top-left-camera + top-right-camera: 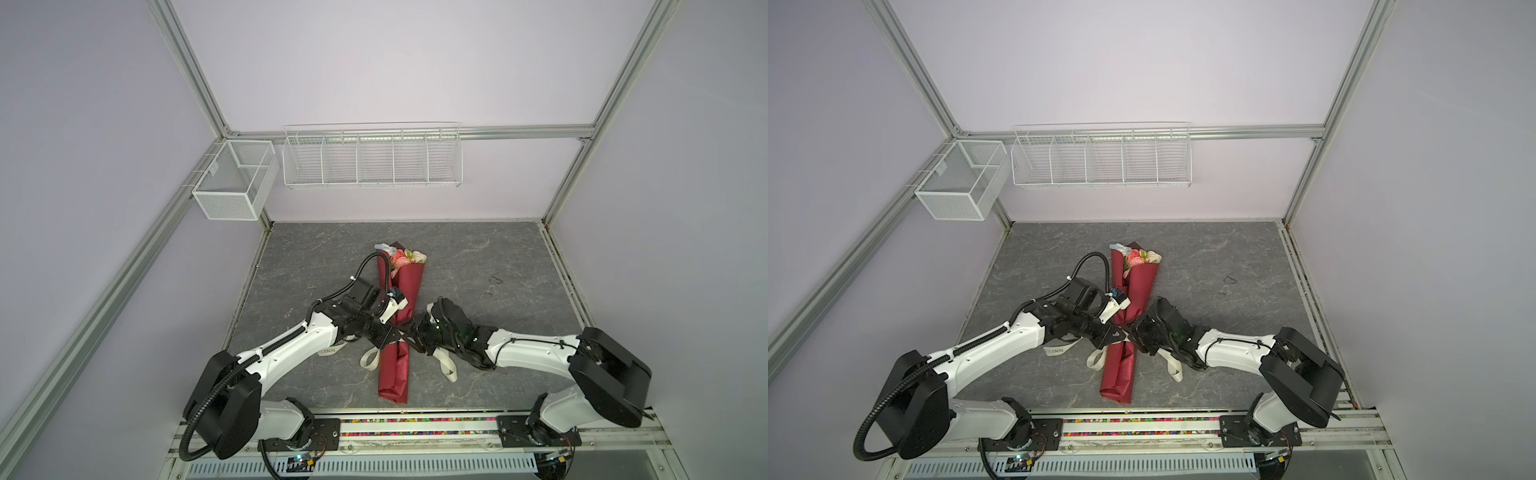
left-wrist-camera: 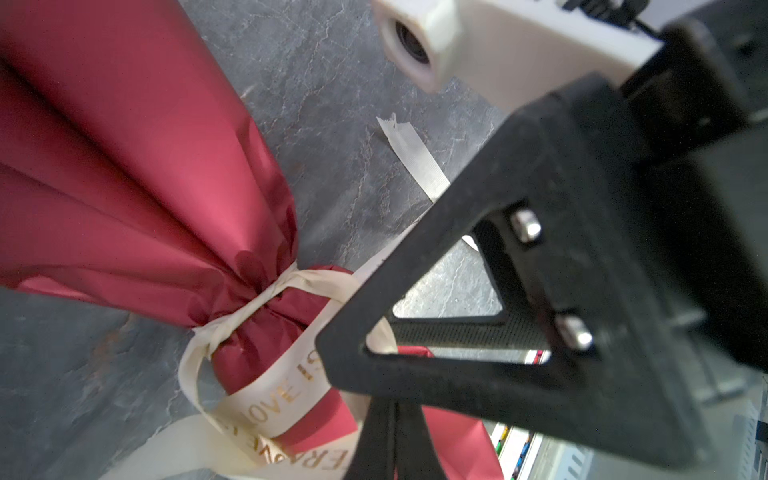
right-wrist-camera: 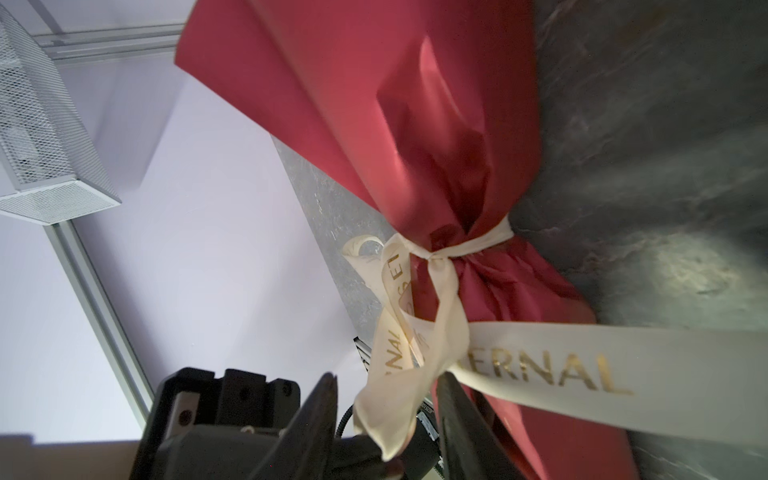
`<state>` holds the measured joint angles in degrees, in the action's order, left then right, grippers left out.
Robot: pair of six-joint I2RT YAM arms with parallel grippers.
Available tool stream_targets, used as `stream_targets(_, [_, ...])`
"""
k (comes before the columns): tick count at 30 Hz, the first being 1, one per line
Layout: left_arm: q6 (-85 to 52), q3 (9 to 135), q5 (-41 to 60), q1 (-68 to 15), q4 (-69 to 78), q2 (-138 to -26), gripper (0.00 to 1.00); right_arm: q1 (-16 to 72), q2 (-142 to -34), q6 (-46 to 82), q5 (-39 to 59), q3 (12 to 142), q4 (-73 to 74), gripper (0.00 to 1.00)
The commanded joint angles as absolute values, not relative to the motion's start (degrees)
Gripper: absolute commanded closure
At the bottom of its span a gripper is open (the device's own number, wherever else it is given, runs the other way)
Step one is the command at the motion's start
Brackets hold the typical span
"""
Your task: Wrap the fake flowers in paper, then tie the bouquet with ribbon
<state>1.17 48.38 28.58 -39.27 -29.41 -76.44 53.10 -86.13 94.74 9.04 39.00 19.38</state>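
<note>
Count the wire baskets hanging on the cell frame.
2: a small mesh basket on the left rail, and a long divided wire rack on the back rail. None appears hidden.

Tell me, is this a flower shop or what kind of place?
Probably not a shop: it looks like a robot test booth. Two robot arms work on a grey tabletop, a metal frame with plain walls boxes it in, and there is just one bouquet of fake flowers.
</note>
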Motion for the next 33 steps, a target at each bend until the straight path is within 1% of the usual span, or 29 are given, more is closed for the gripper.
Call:
stream_targets(1, [0.58,47.22,29.80,-38.92,-27.29,-75.14,1.00,53.95,-84.29,100.15,8.49,39.16,19.49,0.58])
stream_targets(3, [1.18,47.39,29.94,-38.94,-27.54,-75.22,1.00,53.80,-83.91,99.67,7.76,38.70,19.32,0.67])
stream_targets(4, [1.14,47.38,29.28,-38.94,-27.80,-75.13,1.00,53.79,-83.73,100.04,7.39,38.00,20.06,0.76])
stream_targets(5, [0.95,47.44,28.47,-38.94,-28.07,-75.14,1.00,53.79,-83.60,100.18,7.21,37.33,21.07,0.82])
stream_targets(6, [1.07,47.66,28.25,-38.94,-28.35,-75.19,1.00,53.75,-83.43,100.16,7.13,37.08,21.24,0.84])
stream_targets(8, [1.01,47.89,28.17,-38.94,-28.52,-74.84,1.00,53.58,-83.27,98.84,7.19,37.01,20.21,0.92])
stream_targets(9, [1.07,47.97,28.15,-38.94,-28.69,-74.73,1.00,53.40,-83.27,98.04,7.13,36.92,19.96,0.94])
stream_targets(10, [1.23,48.14,27.93,-38.94,-29.11,-74.47,0.96,53.26,-83.37,97.24,7.35,36.82,20.04,0.94])
stream_targets(11, [1.16,48.37,27.01,-38.94,-29.56,-74.20,0.89,53.09,-83.49,96.55,7.62,36.69,20.41,0.94])
stream_targets(12, [1.24,48.43,26.77,-38.88,-29.91,-73.87,0.88,53.02,-83.64,96.13,7.94,36.60,20.92,0.94])
stream_targets(13, [1.59,48.55,27.36,-38.85,-30.27,-73.45,0.91,52.89,-83.76,95.71,8.30,36.49,21.38,0.94])
stream_targets(15, [1.71,48.65,28.26,-38.85,-30.09,-72.83,0.91,52.74,-83.81,95.62,8.53,36.11,22.00,0.94])
stream_targets(16, [1.62,48.76,27.96,-38.89,-30.19,-72.64,0.88,52.66,-83.74,95.61,8.57,35.83,22.29,0.94])
stream_targets(17, [1.81,49.29,27.03,-38.85,-31.20,-72.39,0.82,52.65,-83.65,95.48,8.61,35.62,22.41,0.94])
stream_targets(20, [-0.05,50.62,21.28,-38.60,-33.75,-70.35,0.75,52.61,-82.97,94.78,8.79,35.59,21.29,0.94])
stream_targets(22, [-1.30,49.09,18.13,-38.50,-30.60,-68.97,0.74,52.52,-82.19,93.44,8.82,35.90,19.05,0.94])
stream_targets(24, [0.91,48.19,17.43,-38.46,-28.47,-70.06,0.74,52.30,-81.62,91.91,9.24,36.50,16.35,0.94])
stream_targets(26, [3.69,50.01,16.01,-38.43,-30.25,-73.06,0.76,52.05,-81.25,89.97,9.75,37.55,14.03,0.94])
stream_targets(28, [11.67,54.22,17.92,-38.45,-35.95,-76.55,0.80,52.08,-81.30,88.33,10.07,38.59,11.92,0.94])
stream_targets(33, [20.42,58.18,15.53,-38.50,-40.04,-82.80,0.80,52.03,-81.70,87.55,10.50,39.47,10.16,0.94])
